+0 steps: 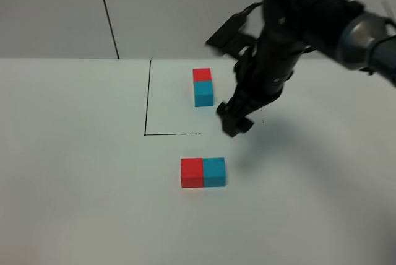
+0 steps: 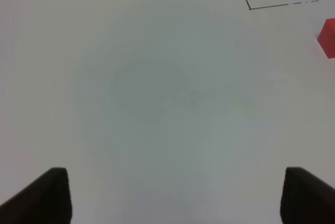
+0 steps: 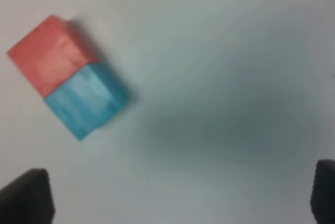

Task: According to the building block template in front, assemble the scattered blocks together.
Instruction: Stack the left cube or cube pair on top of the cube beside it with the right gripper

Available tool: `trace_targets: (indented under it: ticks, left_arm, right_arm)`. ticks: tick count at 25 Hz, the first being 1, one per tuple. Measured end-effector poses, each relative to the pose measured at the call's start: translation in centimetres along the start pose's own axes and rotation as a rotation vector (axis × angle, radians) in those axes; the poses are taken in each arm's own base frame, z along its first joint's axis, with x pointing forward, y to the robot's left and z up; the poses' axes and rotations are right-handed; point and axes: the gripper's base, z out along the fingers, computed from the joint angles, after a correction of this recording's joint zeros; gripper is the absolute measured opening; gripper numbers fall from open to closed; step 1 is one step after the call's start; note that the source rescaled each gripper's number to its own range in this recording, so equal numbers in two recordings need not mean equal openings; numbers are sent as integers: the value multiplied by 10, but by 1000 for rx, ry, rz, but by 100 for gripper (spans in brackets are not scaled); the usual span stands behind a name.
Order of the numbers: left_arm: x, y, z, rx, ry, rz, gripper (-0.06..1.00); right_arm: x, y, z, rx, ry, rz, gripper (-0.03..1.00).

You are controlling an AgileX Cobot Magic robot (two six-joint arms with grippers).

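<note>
1. White table (image 1: 74,172) fills the view, with a black outline (image 1: 146,130) drawn on it.
2. Right claw (image 1: 234,124) hangs just above the table, fingers wide apart, gripping nothing. Left claw (image 2: 175,198) gapes open too.
3. Template (image 1: 203,87) sits inside the outline, red end farther back.
4. Red cube (image 1: 192,173) and cyan cube (image 1: 215,172) sit touching, side by side, outside the outline.

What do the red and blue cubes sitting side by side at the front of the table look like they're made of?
The red cube and the cyan cube both look like painted wood or dense foam, matte: flat colour, no glare, crisp edges. Faint streaks on the cyan face hint at wood, not conclusively.
</note>
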Motion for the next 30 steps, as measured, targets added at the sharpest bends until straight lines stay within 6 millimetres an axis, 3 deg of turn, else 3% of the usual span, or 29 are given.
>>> trace_targets:
  ticks: [4,7,10,15,19,26,30]
  left_arm:
    - [0,0,0,0,0,0,89]
    - [0,0,0,0,0,0,89]
    - [0,0,0,0,0,0,89]
    - [0,0,0,0,0,0,89]
    - [0,0,0,0,0,0,89]
    - [0,0,0,0,0,0,89]
    - [0,0,0,0,0,0,89]
  right_arm:
    - [37,-41,-48,93,-116,298,97]
    - [70,-47,-84,180,-267,460,97]
    - [99,-36,-100,234,-399,585,97]
    - [142,-14,-96,255,-516,680,97]
    - [160,-3,-87,256,-621,675,97]
    - [163,-1,-88,259,-657,668,97]
    - [154,-5,-95,279,-556,584,97]
